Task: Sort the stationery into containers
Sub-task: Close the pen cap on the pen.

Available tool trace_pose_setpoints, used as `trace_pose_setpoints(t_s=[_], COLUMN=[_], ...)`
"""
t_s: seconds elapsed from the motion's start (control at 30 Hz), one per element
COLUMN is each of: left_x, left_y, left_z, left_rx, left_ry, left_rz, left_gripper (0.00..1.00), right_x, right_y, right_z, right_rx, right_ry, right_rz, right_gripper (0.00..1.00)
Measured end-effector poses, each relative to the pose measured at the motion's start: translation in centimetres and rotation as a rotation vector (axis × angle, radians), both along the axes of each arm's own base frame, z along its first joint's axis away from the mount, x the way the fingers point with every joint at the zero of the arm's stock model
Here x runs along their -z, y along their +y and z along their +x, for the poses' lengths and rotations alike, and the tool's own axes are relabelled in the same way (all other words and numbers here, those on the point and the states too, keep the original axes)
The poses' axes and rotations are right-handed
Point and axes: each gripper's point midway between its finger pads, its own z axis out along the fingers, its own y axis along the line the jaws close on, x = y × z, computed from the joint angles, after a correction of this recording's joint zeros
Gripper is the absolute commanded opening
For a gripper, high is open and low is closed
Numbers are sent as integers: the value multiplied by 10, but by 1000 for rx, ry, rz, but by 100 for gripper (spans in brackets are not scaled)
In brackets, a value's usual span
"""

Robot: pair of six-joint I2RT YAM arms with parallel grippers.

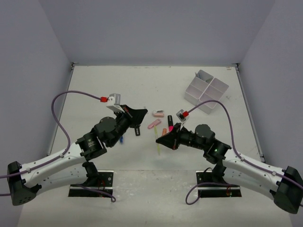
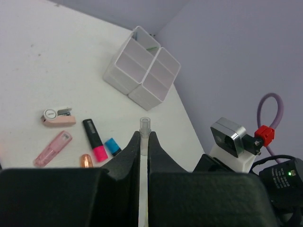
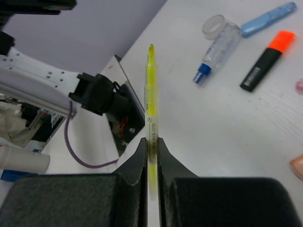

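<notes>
Arms: left claw [image 2: 144, 138] is clenched on a thin clear pen [image 2: 144, 125], whose tip pokes out past the fingertips, held above the middle of the tabletop [image 1: 104, 85].

The right claw [image 3: 151, 143] is clenched on a yellow pen [image 3: 151, 90]. Most of its barrel sticks out ahead, over the middle and nearer the near edge.

The white tray [image 1: 207, 90] has four compartments and sits toward the far right corner.

Loose at mid-tabletop, well apart from the tray:
- pink-capped highlighter [image 2: 94, 139]
- pink dispenser [image 2: 57, 117]
- pink stick [image 2: 52, 149]
- orange-capped highlighter [image 3: 265, 61]
- light blue marker [image 3: 267, 18]
</notes>
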Motion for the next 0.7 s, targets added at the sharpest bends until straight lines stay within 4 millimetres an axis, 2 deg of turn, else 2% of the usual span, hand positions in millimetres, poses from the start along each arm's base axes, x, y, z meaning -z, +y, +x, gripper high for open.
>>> trace_pose_setpoints(t_s=[0.1,0.2,0.3,0.47,0.7], left_x=[-16,-17,-20,-31,-34], left_y=[-5,-11,-13,-12,-11], left_z=[-7,-12,-17,-20,-19], left_rx=[76,132,164,179,169], left_ry=[-110,-162,-194,-230,-235], left_rz=[-12,7,12,-6,-14], left_gripper=[0,0,0,0,0], right_x=[-25,-47,-59,-60,-58], right_y=[15,20,23,25,27], right_z=[-2,8,17,20,16], right_rx=[-2,45,81,95,81], right_ry=[-49,-78,-91,-94,-94], right_rz=[54,90,101,93,73], right_gripper=[0,0,0,0,0])
